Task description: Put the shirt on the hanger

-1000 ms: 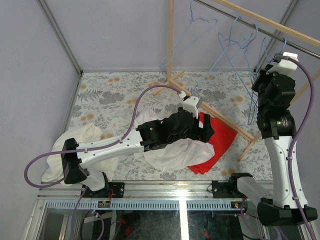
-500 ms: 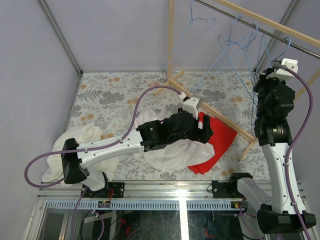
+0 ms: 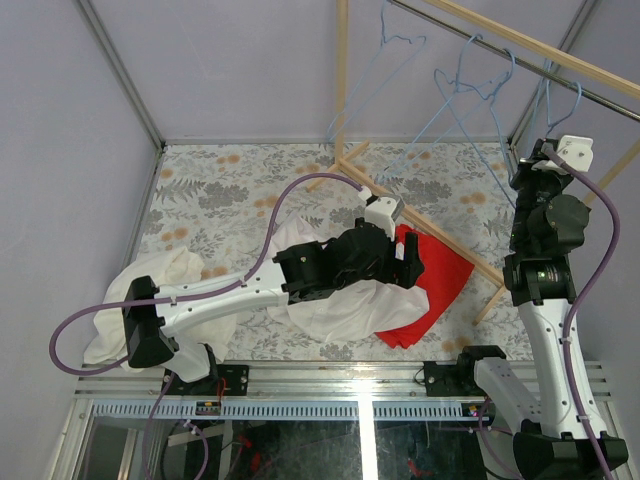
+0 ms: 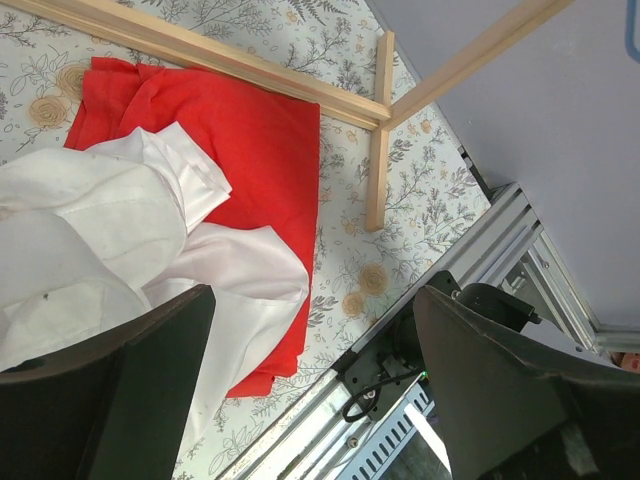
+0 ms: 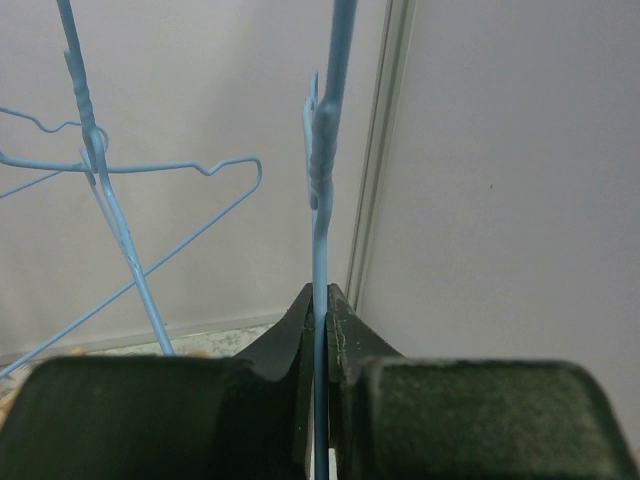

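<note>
Clothes near me on the counter (image 3: 230, 190), hangers behind

The shirt (image 3: 340, 300) lies centre-front, overlapping a cloth (image 3: 445, 280) on its right, with my left fingers (image 3: 405, 262) spread above both. Another garment (image 3: 140, 300) sits far left. Behind stands the rack (image 3: 440, 235); my right fingers (image 5: 322, 318) pinch its rightmost hanger (image 5: 330, 100).

The right gripper (image 5: 320, 310) has its two dark jaws pressed together on the thin stem of a blue wire hanger (image 5: 322, 170), which rises straight up between them to a twisted neck and on past the top edge. To the left hangs a second blue hanger (image 5: 88, 130), apart from the held one. Just right of the held stem, farther off, a pale metal post (image 5: 385, 150) runs up the grey wall (image 5: 520, 180).
</note>
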Available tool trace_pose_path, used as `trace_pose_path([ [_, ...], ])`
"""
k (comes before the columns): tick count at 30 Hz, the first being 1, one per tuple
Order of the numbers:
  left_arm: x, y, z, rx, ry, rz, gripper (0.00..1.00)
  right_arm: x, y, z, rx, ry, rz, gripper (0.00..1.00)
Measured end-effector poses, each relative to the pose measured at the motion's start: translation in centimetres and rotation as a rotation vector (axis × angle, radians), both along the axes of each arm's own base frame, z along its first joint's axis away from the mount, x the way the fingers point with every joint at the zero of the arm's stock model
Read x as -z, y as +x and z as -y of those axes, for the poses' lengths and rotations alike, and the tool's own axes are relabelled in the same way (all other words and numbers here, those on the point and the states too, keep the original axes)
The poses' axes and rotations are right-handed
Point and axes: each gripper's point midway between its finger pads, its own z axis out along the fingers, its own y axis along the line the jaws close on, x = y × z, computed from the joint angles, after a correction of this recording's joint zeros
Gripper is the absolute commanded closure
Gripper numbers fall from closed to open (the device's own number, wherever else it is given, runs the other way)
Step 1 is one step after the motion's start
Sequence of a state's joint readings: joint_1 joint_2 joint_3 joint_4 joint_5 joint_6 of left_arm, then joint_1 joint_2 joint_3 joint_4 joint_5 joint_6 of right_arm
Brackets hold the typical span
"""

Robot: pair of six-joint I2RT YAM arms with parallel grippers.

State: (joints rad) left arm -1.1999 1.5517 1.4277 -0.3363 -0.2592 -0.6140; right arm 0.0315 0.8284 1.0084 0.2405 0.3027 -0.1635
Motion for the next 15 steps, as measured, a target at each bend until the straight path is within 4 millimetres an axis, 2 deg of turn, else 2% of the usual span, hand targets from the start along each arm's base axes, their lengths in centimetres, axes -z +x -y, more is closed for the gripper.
trace_pose_path([
  [9,0.0,0.0,0.0,0.0,-0.001,-0.001,0.2,-1.8,-0.6,0.5,0.041,-0.082,0.078,1.0],
  [15,0.6,-0.1,-0.1,-0.001,0.01,-0.009,0.2,-2.4,-2.9,1.1,0.066,-0.042,0.101,1.0],
])
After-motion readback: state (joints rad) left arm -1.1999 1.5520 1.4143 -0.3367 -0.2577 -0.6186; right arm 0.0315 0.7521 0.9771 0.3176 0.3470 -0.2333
